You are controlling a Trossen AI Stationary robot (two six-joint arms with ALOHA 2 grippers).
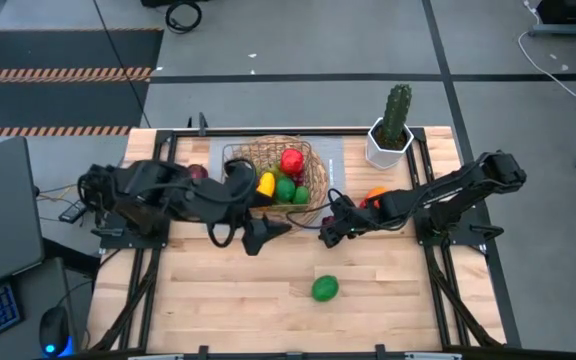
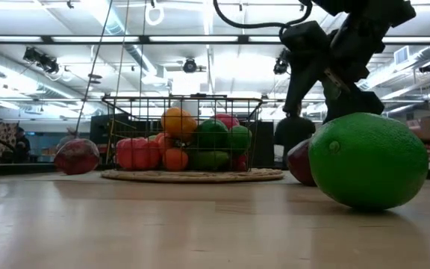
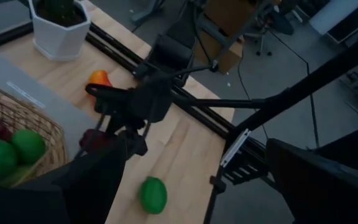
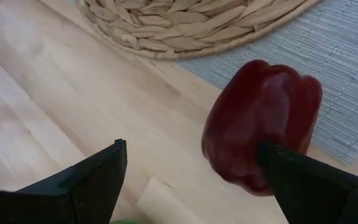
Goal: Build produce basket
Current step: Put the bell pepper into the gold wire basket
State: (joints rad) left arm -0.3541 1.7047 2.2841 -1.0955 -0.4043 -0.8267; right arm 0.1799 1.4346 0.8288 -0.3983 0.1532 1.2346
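Hovering wide open, the right end effector [image 4: 191, 168] brackets a dark red pepper [image 4: 260, 130] just beside the basket [image 1: 313, 165]. The left end effector [image 1: 268, 230] gapes wide nearby, holding nothing, while a lime [image 1: 325, 288] sits toward the surface's [image 1: 228, 300] front edge.

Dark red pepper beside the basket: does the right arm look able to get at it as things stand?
Probably yes. The right gripper has open jaws straddling the dark red pepper, with bare tabletop around it; the basket sits just beyond.

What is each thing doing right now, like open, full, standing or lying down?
basket: upright, holding several fruits.
lime: lying loose on the table, outside the basket.
dark red fruit: on the table, not gripped.
cactus: standing upright.
left gripper: open, empty.
right gripper: open, at the dark red fruit.
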